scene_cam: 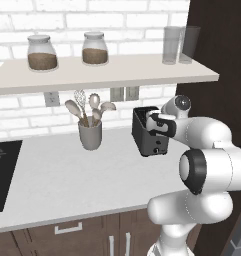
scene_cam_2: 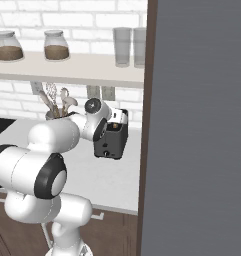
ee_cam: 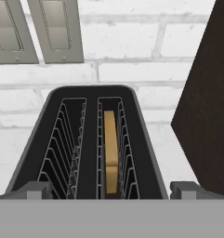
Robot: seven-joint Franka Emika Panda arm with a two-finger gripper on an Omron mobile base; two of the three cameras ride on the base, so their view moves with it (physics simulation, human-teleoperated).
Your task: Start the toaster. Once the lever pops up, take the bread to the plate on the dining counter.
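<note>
Right beside the toaster point(scene_cam: 148, 134) stands a tall dark wall point(ee_cam: 208, 102). Above is a shelf point(scene_cam: 107, 72) with two jars point(scene_cam: 42, 52). A cup point(scene_cam: 90, 134) of spoons sits near on the tabletop point(scene_cam: 72, 175). The bread point(ee_cam: 110, 148) stands in the right slot. The gripper point(ee_cam: 111, 189) hangs spread wide over it. No writing shows.

The bread point(ee_cam: 110, 151) stands in the toaster point(ee_cam: 90, 139) (right slot), utensil cup point(scene_cam: 90, 134) leftward.

Toaster point(scene_cam: 150, 134) top open to approach from above, centre of frame. Dark cabinet wall point(scene_cam: 219, 75) crowds its right side; shelf point(scene_cam: 102, 74) overhangs behind. Bare counter point(scene_cam: 67, 180) lower left; utensil cup point(scene_cam: 90, 134) left.
</note>
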